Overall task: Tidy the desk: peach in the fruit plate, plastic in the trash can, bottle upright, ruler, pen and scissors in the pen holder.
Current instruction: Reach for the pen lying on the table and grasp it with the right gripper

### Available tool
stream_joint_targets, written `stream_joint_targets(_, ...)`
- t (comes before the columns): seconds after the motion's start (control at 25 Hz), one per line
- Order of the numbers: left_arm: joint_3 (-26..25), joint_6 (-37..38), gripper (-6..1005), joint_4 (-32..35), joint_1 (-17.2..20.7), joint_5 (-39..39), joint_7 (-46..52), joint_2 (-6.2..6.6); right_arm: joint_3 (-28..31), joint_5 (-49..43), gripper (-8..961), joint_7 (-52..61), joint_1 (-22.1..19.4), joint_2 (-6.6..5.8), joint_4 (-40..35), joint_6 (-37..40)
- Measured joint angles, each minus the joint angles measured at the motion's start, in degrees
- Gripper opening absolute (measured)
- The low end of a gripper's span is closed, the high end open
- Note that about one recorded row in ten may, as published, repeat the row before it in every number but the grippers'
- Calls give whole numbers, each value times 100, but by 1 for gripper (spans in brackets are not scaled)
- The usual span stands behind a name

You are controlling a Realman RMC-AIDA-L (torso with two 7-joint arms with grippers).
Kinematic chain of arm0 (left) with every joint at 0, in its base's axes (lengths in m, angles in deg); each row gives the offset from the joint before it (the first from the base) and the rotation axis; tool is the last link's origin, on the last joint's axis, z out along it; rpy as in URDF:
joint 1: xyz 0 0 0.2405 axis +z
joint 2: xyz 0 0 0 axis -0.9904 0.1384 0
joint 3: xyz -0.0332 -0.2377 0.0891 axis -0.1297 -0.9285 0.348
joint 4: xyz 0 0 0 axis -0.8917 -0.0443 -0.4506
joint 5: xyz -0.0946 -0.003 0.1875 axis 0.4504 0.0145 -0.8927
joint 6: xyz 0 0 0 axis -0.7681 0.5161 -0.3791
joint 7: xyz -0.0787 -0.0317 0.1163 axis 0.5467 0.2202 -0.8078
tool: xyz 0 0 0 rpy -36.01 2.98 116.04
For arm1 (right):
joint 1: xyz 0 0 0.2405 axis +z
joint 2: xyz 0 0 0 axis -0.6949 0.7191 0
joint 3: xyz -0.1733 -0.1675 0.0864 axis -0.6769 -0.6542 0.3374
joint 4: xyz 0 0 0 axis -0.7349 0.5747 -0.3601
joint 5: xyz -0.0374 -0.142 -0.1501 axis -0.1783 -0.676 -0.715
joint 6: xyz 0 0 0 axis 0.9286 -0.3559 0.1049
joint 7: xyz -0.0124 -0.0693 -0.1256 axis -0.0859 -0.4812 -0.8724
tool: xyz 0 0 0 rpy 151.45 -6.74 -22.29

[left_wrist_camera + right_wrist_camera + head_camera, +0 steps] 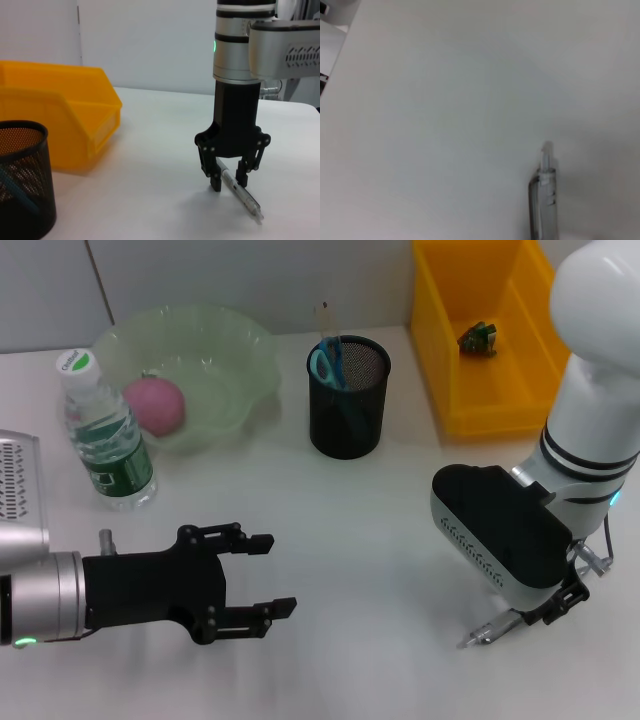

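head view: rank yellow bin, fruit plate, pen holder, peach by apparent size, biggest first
1. fruit plate and yellow bin: too close to rank, and the bin is partly hidden by the right arm.
2. pen holder
3. peach

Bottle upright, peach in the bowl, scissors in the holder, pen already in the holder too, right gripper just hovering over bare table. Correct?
Two things are wrong: the right gripper is not over bare table, and the pen is not in the pen holder. The left wrist view shows it lying on the table, between the fingers of the right gripper. The bottle, peach and scissors are as you say.
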State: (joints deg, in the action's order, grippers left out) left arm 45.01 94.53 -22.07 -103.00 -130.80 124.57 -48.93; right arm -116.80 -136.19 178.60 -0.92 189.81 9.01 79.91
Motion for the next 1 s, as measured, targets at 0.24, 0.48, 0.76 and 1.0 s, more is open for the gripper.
stream_joint_targets(0.24, -8, 21, 751, 0, 17, 104, 2, 7, -7, 3, 401, 3, -2, 2, 4, -2)
stream_joint_targets(0.48, -9, 26, 751, 0, -1, 113, 4, 9, 3, 13, 378, 40, -19, 6, -134, 81)
stream_joint_targets(0.76, -9, 26, 751, 1, -21, 113, 13, 9, 41, 11, 318, 92, -59, -3, -321, 192)
stream_joint_targets(1.0, -9, 26, 751, 9, -25, 162, 16, 14, 18, -7, 156, 129, -79, -8, -251, 107)
